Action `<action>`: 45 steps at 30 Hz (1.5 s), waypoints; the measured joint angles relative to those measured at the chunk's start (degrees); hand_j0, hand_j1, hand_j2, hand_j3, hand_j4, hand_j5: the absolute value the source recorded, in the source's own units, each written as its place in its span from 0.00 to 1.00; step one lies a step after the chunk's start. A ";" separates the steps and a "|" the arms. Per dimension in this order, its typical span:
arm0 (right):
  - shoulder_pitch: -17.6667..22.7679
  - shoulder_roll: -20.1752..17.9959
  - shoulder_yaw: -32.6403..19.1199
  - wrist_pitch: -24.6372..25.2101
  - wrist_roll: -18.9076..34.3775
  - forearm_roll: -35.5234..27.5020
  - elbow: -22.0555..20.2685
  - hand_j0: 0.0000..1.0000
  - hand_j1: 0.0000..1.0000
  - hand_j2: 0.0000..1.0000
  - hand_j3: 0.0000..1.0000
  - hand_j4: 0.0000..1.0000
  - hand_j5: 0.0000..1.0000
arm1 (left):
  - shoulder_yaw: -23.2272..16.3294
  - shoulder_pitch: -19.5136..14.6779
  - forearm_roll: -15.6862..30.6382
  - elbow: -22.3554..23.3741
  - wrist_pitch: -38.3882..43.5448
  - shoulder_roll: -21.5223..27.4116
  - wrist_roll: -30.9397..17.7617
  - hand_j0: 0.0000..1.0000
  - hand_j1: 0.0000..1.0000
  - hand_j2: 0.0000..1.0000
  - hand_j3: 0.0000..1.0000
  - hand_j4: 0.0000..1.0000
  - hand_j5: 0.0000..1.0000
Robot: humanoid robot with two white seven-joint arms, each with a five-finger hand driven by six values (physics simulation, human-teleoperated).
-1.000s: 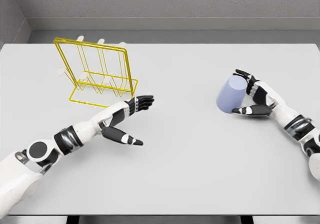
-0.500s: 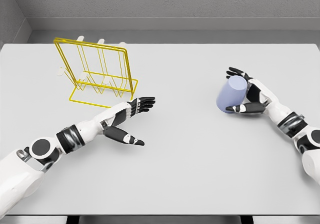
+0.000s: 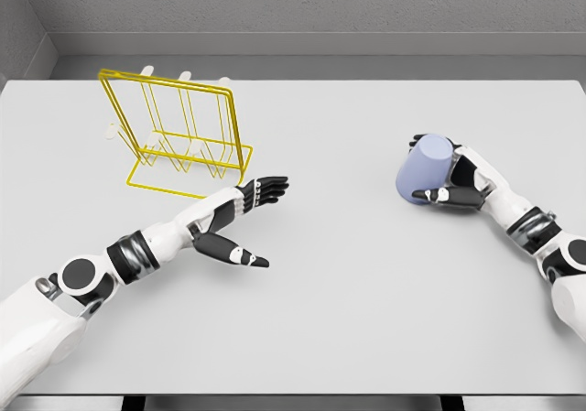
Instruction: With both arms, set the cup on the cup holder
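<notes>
- the right hand (image 3: 450, 184) is wrapped around the cup (image 3: 423, 169) at the right of the worktop (image 3: 348, 283), thumb in front and fingers behind, a side grasp that looks meant for lifting.
- the cup stands upright, wide end down on the worktop.
- the left hand (image 3: 240, 219) hovers wide and holds nothing, just near of the holder (image 3: 174, 136), likely waiting to receive the cup.
- the holder's yellow wire frame stands far left, well apart from the cup.
- the worktop is plain pale grey; grey walls behind.
</notes>
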 measured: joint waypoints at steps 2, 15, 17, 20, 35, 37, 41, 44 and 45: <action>-0.09 -0.04 -0.01 -0.11 0.01 0.09 -0.01 0.69 0.69 0.69 0.69 0.69 0.69 | 0.02 0.00 -0.01 0.02 -0.09 -0.01 0.00 1.00 1.00 1.00 1.00 1.00 1.00; -0.18 -0.55 -0.22 -1.95 0.01 0.69 -2.33 0.67 0.67 0.67 0.67 0.67 0.67 | 0.09 0.09 -0.02 0.14 -0.19 -0.07 0.02 1.00 1.00 1.00 1.00 1.00 1.00; -0.35 -0.69 -0.20 -2.63 0.02 0.72 -3.49 0.67 0.67 0.67 0.67 0.67 0.67 | 0.07 0.09 -0.03 0.17 -0.19 -0.09 0.02 1.00 1.00 1.00 1.00 1.00 1.00; -0.35 -0.88 -0.13 -3.07 0.02 0.78 -5.51 0.67 0.67 0.67 0.67 0.67 0.67 | 0.08 0.09 -0.03 0.21 -0.19 -0.10 0.02 1.00 1.00 1.00 1.00 1.00 1.00; 0.26 -0.34 3.18 -3.44 0.03 1.03 -15.42 0.67 0.67 0.67 0.67 0.67 0.67 | 0.13 0.00 -0.08 1.86 0.01 -1.10 0.10 1.00 1.00 1.00 1.00 1.00 1.00; 0.35 -0.15 4.12 -3.46 0.02 1.08 -16.14 0.67 0.67 0.67 0.67 0.67 0.67 | 0.13 0.00 -0.06 2.13 0.04 -1.18 0.10 1.00 1.00 1.00 1.00 1.00 1.00; 0.53 1.14 5.91 -3.45 0.02 1.20 -17.27 0.67 0.67 0.67 0.67 0.67 0.67 | 0.13 0.00 -0.19 2.30 -0.08 -1.21 0.07 1.00 1.00 1.00 1.00 1.00 1.00; 0.53 2.50 6.96 -3.46 0.02 2.12 -17.50 0.67 0.67 0.67 0.67 0.67 0.67 | 0.16 0.00 -0.21 2.34 -0.15 -1.17 0.04 1.00 1.00 1.00 1.00 1.00 1.00; 0.53 2.91 7.30 -3.45 0.01 2.35 -17.53 0.67 0.67 0.67 0.67 0.67 0.67 | 0.17 0.00 -0.21 2.37 -0.16 -1.15 0.04 1.00 1.00 1.00 1.00 1.00 1.00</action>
